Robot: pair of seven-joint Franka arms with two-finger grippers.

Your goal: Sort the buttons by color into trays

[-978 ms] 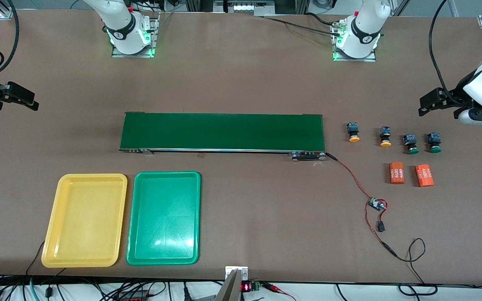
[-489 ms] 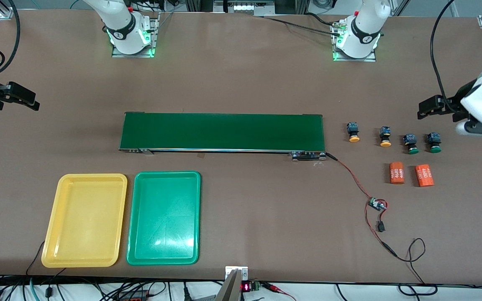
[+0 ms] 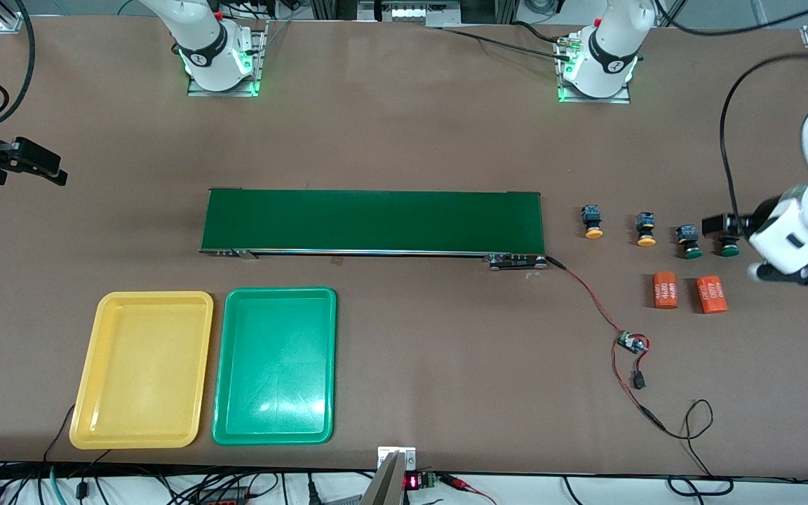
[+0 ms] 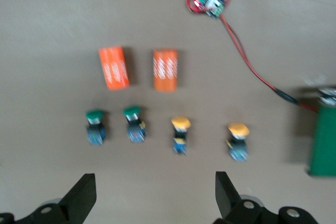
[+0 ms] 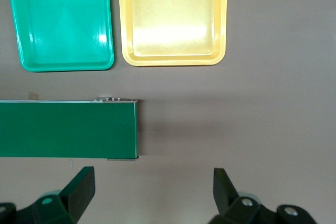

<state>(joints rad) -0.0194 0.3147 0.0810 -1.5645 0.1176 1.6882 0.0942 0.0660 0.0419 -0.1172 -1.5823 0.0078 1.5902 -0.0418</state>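
Observation:
Four buttons stand in a row past the conveyor's end, toward the left arm's end of the table: two yellow-capped (image 3: 593,221) (image 3: 646,230) and two green-capped (image 3: 689,241) (image 3: 729,247). The left wrist view shows the green ones (image 4: 95,126) (image 4: 135,124) and the yellow ones (image 4: 180,134) (image 4: 238,140). My left gripper (image 3: 718,224) (image 4: 152,198) is open and empty, high above the table, short of the buttons. The yellow tray (image 3: 141,365) (image 5: 173,19) and green tray (image 3: 274,365) (image 5: 63,19) lie empty side by side. My right gripper (image 3: 53,172) (image 5: 152,192) waits open and empty.
The long dark-green conveyor belt (image 3: 372,221) (image 5: 68,128) (image 4: 321,140) lies mid-table. Two orange "4680" cylinders (image 3: 664,290) (image 3: 712,294) lie nearer the front camera than the buttons. A small circuit board (image 3: 632,344) (image 4: 206,2) with red wires trails from the conveyor.
My left arm has swung down toward the row of buttons, its gripper still high above the table. The right arm has barely moved. No button has moved.

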